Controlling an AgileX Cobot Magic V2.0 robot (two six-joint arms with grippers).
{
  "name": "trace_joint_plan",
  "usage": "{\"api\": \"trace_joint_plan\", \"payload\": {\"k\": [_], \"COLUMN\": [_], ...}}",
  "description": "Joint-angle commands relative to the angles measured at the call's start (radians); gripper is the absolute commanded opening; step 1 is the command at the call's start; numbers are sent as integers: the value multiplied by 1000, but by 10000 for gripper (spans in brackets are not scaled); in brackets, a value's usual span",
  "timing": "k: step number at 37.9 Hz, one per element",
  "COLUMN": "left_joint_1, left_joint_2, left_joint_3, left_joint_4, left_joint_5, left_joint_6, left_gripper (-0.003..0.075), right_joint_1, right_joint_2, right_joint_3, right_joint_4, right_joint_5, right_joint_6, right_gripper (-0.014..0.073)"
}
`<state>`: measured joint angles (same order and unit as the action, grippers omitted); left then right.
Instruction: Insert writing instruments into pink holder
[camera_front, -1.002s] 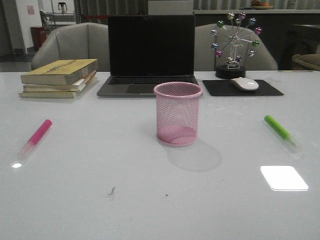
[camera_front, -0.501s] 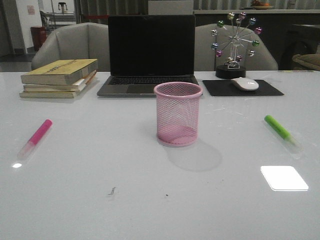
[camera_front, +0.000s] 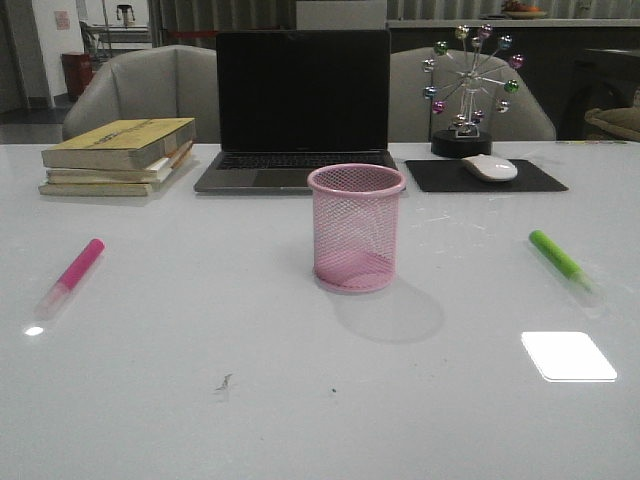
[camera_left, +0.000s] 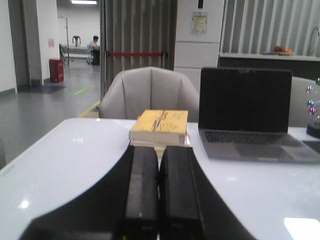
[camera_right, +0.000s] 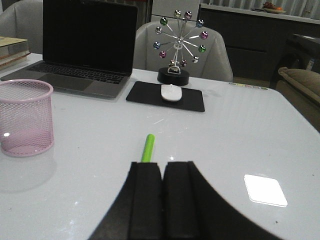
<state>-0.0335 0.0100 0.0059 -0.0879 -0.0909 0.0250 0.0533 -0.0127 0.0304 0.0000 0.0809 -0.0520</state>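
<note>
The pink mesh holder (camera_front: 356, 228) stands upright and empty at the table's middle; it also shows in the right wrist view as the holder (camera_right: 25, 118). A hot pink highlighter (camera_front: 70, 276) lies flat on the left. A green highlighter (camera_front: 562, 263) lies flat on the right. My right gripper (camera_right: 163, 166) is shut with nothing in it, above the table, and the green highlighter (camera_right: 147, 148) pokes out just beyond its fingertips. My left gripper (camera_left: 159, 150) is shut and empty, pointing toward the books. Neither gripper shows in the front view.
A stack of books (camera_front: 118, 155) sits back left, an open laptop (camera_front: 300, 110) behind the holder, a white mouse (camera_front: 489, 167) on a black pad (camera_front: 484, 176) and a ball ornament (camera_front: 468, 88) back right. Chairs stand behind the table.
</note>
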Motion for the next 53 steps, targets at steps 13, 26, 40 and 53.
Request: {"api": "trace_joint_plan", "payload": {"k": [13,26,40,53], "left_joint_1": [3,3,3,3], "left_joint_2": [8,11,271,570], "left_joint_3": [-167,-403,-683,-730], "left_joint_4": [-13,104,100,6], "left_joint_5": [-212,-16,183,504], "left_joint_6": [1,1,1,1], "left_gripper": [99,99,99,99], "right_joint_1": [1,1,1,1], "right_joint_2": [-16,25,327,587], "right_joint_3": [-85,-392,-633,-645], "right_joint_4": [33,33,33,33], "right_joint_5": [-330,-57,74,218], "right_joint_6": [-7,-7,-7,-7], "right_gripper": [29,29,29,30]}}
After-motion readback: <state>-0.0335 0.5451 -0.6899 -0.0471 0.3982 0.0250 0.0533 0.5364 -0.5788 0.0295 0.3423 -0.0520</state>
